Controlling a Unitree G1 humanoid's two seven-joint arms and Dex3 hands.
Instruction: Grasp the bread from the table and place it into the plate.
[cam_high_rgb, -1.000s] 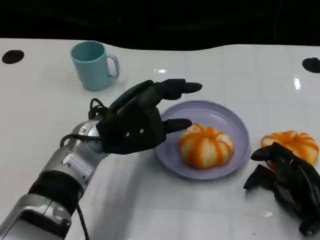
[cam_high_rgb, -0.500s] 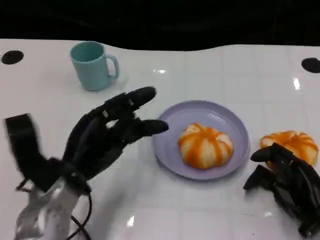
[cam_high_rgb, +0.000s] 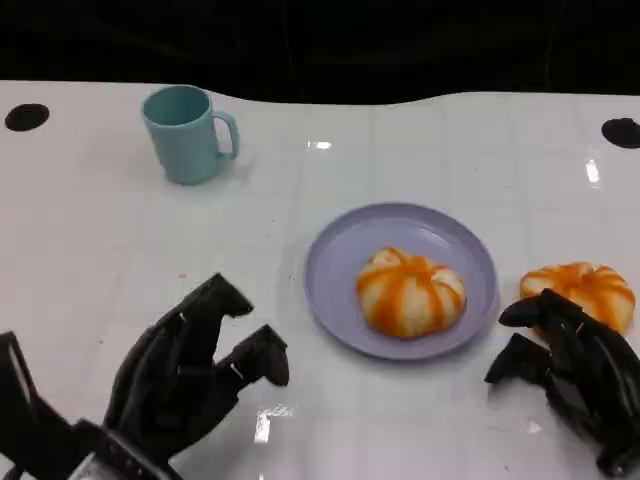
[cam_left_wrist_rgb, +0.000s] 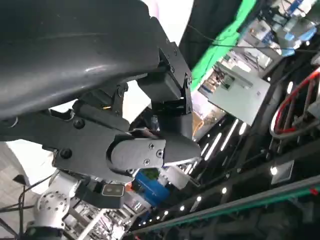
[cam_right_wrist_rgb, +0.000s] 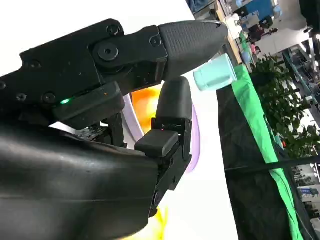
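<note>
White and glossy, the table (cam_high_rgb: 420, 130) spreads out before us with a dark background behind its far edge. We see a round lavender plate (cam_high_rgb: 340, 250) near the middle of it, and an orange-and-white striped, pumpkin-shaped bread bun (cam_high_rgb: 411, 290) sits inside the plate, toward its near right part. A second bun of the same orange-and-white pattern (cam_high_rgb: 585, 285) lies on the bare table to the right of the plate, apart from its rim. A light teal ceramic mug (cam_high_rgb: 186, 132) stands upright at the far left, its handle turned to the right.

Our left hand (cam_high_rgb: 190, 375) is at the lower left of the head view, well apart from the plate, with its black fingers (cam_high_rgb: 215, 305) loosely bent and apart and nothing between them. Our right hand (cam_high_rgb: 570, 375) rests low at the lower right, just in front of the second bun; its fingers are curled but spread and grip nothing, and one fingertip reaches close to the bun's near edge, though we cannot tell whether it touches. From the right wrist camera, the fingers (cam_right_wrist_rgb: 172, 115) stand apart with the plate, an orange bun and the teal mug (cam_right_wrist_rgb: 215, 75) beyond them.
</note>
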